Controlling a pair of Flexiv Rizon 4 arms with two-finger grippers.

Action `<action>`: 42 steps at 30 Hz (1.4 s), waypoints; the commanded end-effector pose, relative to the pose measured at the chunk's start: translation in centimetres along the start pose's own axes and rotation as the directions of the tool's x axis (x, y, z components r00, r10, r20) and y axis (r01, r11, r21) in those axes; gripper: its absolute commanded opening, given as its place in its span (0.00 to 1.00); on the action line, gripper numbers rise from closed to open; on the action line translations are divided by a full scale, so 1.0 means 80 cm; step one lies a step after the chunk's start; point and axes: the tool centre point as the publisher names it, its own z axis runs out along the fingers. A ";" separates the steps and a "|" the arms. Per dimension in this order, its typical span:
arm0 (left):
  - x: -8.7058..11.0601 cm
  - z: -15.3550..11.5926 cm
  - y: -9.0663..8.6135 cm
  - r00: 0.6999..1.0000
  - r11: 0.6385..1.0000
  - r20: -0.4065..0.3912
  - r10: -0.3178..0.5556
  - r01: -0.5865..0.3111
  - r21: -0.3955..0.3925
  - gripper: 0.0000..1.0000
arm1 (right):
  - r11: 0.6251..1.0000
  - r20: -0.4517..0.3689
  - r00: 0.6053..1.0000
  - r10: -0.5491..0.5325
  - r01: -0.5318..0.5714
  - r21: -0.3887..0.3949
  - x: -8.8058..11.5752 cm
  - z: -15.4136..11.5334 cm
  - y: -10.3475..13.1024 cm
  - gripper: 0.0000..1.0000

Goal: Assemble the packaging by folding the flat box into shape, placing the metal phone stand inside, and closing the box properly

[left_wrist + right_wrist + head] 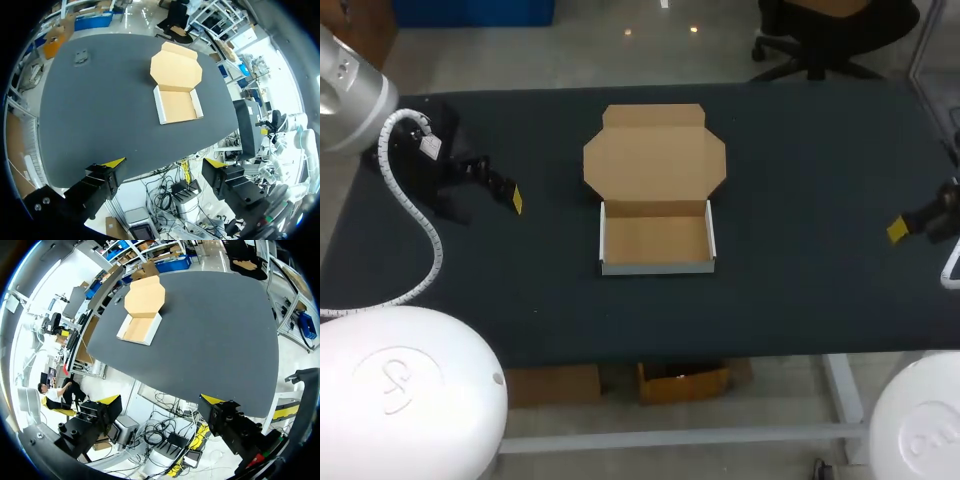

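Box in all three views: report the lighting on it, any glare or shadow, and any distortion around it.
Head view: the box is evenly lit, without glare or hard shadow, on a dark matt table with straight edges. Left wrist view: the box is bright, but the table's edges bow outward. Right wrist view: same even light, same bowed edges.

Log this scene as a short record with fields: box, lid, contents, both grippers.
box: white-walled brown cardboard box, folded into shape, on the black table
lid: open, raised and leaning back behind the box
contents: nothing inside
left gripper: fingers open, holding nothing
right gripper: fingers open, holding nothing
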 end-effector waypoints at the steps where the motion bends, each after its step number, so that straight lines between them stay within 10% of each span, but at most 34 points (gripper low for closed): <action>1: -0.002 -0.004 0.003 1.000 1.000 0.004 -0.024 0.024 0.006 1.00 | 1.000 -0.005 1.000 0.025 -0.025 0.009 -0.002 -0.003 -0.002 1.00; 42: -0.016 0.014 -0.010 0.992 0.995 0.074 -0.104 0.105 -0.003 1.00 | 0.994 0.021 0.994 0.105 -0.105 0.025 0.005 -0.008 0.001 1.00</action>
